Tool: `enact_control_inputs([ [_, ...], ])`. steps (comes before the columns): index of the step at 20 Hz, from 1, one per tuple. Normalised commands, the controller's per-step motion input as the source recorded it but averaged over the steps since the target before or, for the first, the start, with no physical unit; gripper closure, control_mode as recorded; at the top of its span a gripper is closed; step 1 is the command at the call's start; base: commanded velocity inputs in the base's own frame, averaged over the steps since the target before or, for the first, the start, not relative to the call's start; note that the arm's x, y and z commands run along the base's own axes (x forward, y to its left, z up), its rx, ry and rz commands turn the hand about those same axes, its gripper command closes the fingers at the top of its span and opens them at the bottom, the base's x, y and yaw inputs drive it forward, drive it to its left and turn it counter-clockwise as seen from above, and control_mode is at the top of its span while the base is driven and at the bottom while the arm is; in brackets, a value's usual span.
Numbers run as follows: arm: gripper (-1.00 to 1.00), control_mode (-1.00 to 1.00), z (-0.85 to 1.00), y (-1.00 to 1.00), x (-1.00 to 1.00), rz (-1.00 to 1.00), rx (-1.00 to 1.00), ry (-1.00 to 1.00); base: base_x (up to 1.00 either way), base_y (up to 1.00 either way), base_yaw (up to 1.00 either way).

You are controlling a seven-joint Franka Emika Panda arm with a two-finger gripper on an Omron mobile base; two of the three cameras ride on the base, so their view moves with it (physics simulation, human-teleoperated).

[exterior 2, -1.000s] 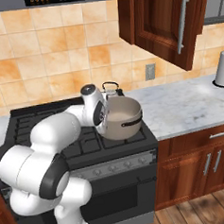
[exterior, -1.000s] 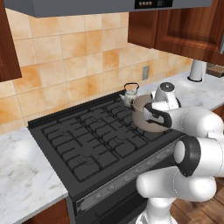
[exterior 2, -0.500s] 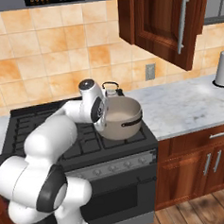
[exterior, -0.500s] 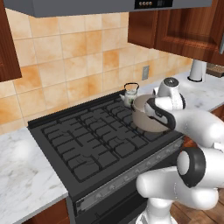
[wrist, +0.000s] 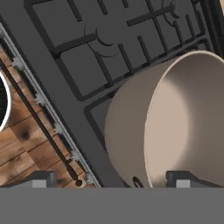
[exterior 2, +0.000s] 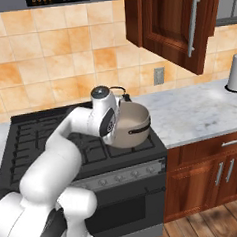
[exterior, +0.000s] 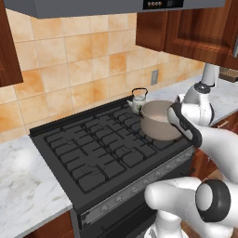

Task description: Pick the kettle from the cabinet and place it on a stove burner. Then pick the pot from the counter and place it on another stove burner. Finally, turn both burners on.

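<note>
The gripper (wrist: 107,178) hung with its fingers spread wide and empty over the pot's (wrist: 175,127) rim, apparently having let it go on the front right burner (exterior 2: 142,141). Behind it the kettle (exterior: 138,99) occupied the rear burner. The right base view showed the knobs (exterior 2: 119,178), untouched so far.

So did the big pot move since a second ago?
No. The pot sits on the same front burner of the stove, just in front of the little kettle, as before. The arm near it shifted.
</note>
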Motion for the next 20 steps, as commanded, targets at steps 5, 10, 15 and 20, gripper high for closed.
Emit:
enact_control_inputs([
  [5,-1.00,-1.00,0.05,-0.28,-0.54,-0.02,0.10,-0.01,0.00,0.00,0.00],
  [10,-1.00,-1.00,0.00,-0.28,-0.52,-0.01,0.10,-0.02,0.00,0.00,0.00],
  [15,-1.00,-1.00,0.00,-0.28,-0.43,-0.01,0.09,-0.02,0.00,0.00,0.00],
  [20,-1.00,-1.00,-0.03,-0.25,-0.32,-0.01,0.12,-0.01,0.00,0.00,0.00],
])
